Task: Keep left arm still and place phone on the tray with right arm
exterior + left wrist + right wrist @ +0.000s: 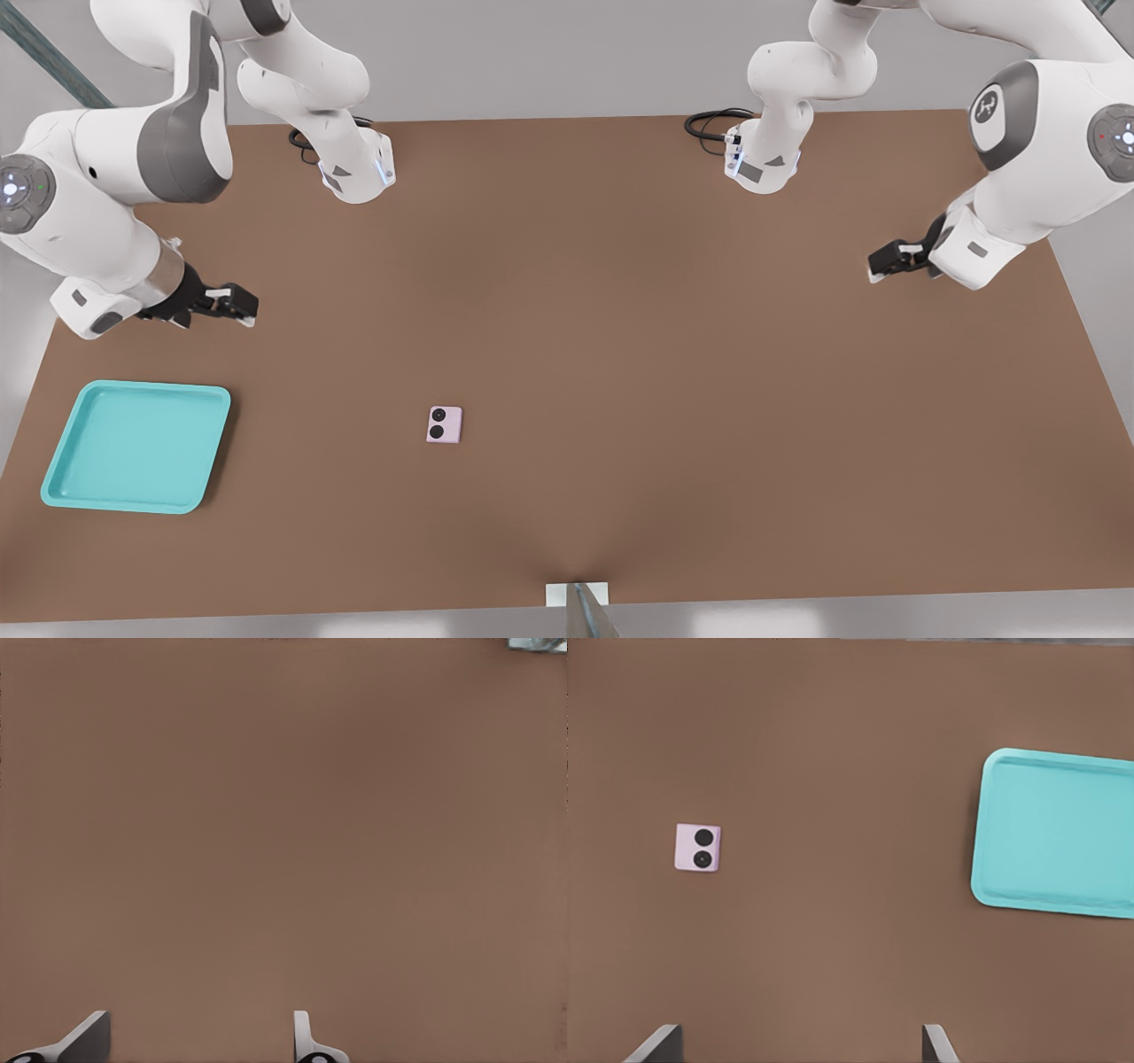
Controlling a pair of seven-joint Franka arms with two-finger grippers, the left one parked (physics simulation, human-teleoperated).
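The phone (444, 424) is a small pale pink-lilac square with two black lenses facing up, lying flat on the brown table, a little to the front view's left of centre. The turquoise tray (137, 447) lies empty at the front view's left, near the table's edge. My gripper (237, 306) hovers above the table just behind the tray, well apart from the phone, and is open with nothing in it. In the right wrist view the phone (698, 848) and the tray (1059, 833) both show beyond my gripper (799, 1047), whose fingertips (656, 1043) stand wide apart.
Both arm bases (359, 173) (762, 164) stand at the table's back edge with black cables beside them. The parked arm's gripper (895, 260) hangs at the front view's right. A small white mount (578, 595) sits at the front edge.
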